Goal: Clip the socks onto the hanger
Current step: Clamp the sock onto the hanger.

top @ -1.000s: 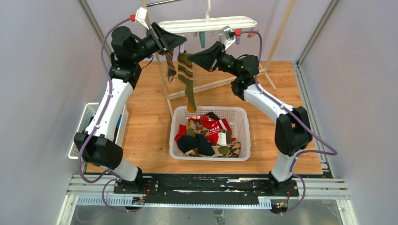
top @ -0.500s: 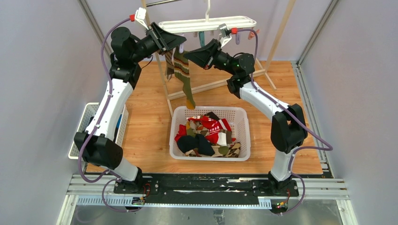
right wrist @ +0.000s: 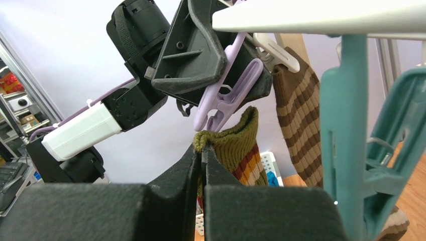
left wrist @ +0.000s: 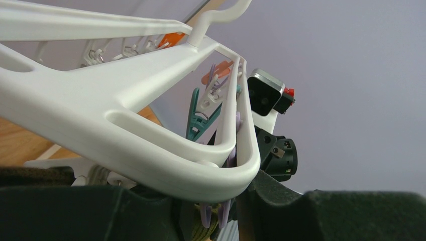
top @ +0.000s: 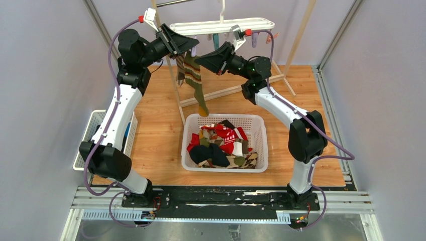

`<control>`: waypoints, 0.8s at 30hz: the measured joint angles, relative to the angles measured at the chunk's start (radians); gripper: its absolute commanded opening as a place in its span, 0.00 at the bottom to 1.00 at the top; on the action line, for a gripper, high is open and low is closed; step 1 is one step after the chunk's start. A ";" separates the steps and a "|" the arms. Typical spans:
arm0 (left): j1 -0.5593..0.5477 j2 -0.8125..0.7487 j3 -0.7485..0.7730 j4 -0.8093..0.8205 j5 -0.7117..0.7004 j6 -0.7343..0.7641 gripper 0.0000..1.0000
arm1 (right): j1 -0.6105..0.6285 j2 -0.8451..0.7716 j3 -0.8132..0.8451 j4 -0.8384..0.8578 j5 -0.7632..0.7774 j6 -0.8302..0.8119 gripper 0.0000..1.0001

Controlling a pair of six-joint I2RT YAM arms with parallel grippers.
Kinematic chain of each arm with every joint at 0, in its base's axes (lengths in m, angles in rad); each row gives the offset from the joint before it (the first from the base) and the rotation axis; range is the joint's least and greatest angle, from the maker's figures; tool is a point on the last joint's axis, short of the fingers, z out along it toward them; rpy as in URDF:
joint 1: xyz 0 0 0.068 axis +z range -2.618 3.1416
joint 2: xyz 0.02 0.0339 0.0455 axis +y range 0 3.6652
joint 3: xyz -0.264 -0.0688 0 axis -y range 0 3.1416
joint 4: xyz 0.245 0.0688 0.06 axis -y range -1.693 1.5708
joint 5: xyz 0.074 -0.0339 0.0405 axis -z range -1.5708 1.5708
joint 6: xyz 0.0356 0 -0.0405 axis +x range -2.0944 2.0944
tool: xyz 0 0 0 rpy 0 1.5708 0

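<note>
Standing at the arms' end of the table, I see first the white basket (top: 224,169) low in the middle of the overhead frame, piled with loose socks (top: 221,143) in red, dark and argyle. Above it in the frame the two arms lean in towards each other.

The right gripper (right wrist: 202,155) has its jaws pressed tight on the cuff of an olive striped sock (right wrist: 233,145). The sock hangs with its long axis straight down, its toe just over the basket's far rim. The cuff sits just under the mouth of a lilac clip (right wrist: 226,95), perhaps brushing it. I cannot tell how far that mouth gapes.

The left gripper (top: 192,47) has its fingers narrow on either side of that clip's upper end, and to my eye it is squeezing it. So the right arm carries the sock, and the move I judge is due is a short lift up into the clip.

Room is tight there. A brown striped sock (right wrist: 296,105) hangs just beside, a teal clip (right wrist: 351,125) fills the right of the wrist frame, and the white hanger (left wrist: 125,125) runs close overhead. Below, the air is open.

Farthest back stands the wooden rack (top: 226,92).
</note>
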 measured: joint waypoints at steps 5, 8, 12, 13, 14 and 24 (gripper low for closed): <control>0.000 0.000 0.000 0.001 0.002 -0.002 0.00 | 0.004 0.000 0.000 0.001 -0.019 0.001 0.00; 0.000 0.000 0.000 0.002 0.003 -0.004 0.00 | 0.006 0.004 0.006 0.001 -0.035 0.007 0.00; 0.000 0.000 0.000 0.004 0.005 -0.005 0.00 | 0.009 0.015 0.028 0.000 -0.053 0.012 0.00; 0.000 0.000 0.000 0.004 0.005 -0.005 0.00 | 0.010 0.015 0.029 0.000 -0.053 0.012 0.00; 0.000 0.000 0.000 0.004 0.005 -0.005 0.00 | 0.010 0.015 0.029 0.000 -0.054 0.012 0.00; 0.000 0.000 0.000 0.005 0.004 -0.004 0.00 | 0.009 0.012 0.014 -0.016 -0.010 -0.011 0.00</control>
